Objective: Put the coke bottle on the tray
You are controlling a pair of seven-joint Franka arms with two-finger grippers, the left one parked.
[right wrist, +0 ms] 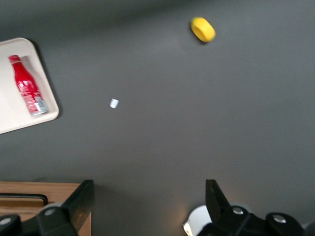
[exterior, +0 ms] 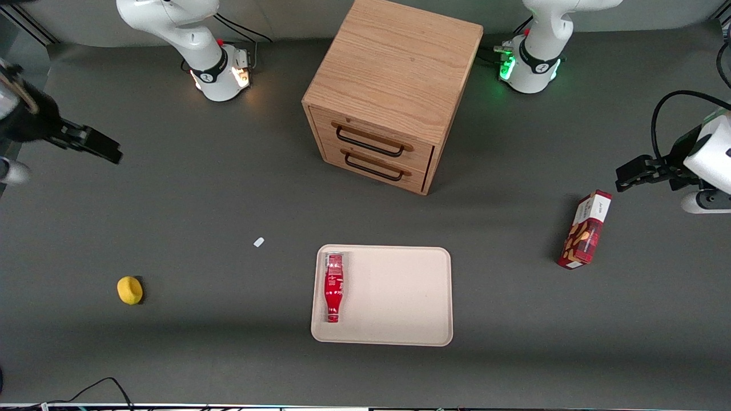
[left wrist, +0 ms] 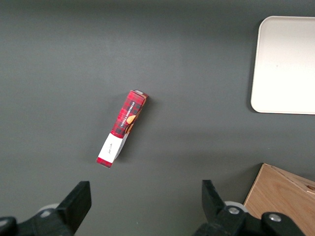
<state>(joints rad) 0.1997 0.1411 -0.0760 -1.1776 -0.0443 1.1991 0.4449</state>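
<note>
The red coke bottle (exterior: 333, 287) lies flat on the cream tray (exterior: 400, 297), along the tray edge toward the working arm's end, its narrow neck pointing toward the front camera. It also shows in the right wrist view (right wrist: 28, 86) on the tray (right wrist: 12, 115). My right gripper (exterior: 91, 142) hangs high over the working arm's end of the table, well apart from the tray. It is open and empty, with the fingers (right wrist: 81, 201) spread wide over bare table.
A wooden two-drawer cabinet (exterior: 394, 91) stands farther from the camera than the tray. A yellow lemon (exterior: 130, 290) and a small white scrap (exterior: 258, 242) lie toward the working arm's end. A red snack box (exterior: 585, 230) lies toward the parked arm's end.
</note>
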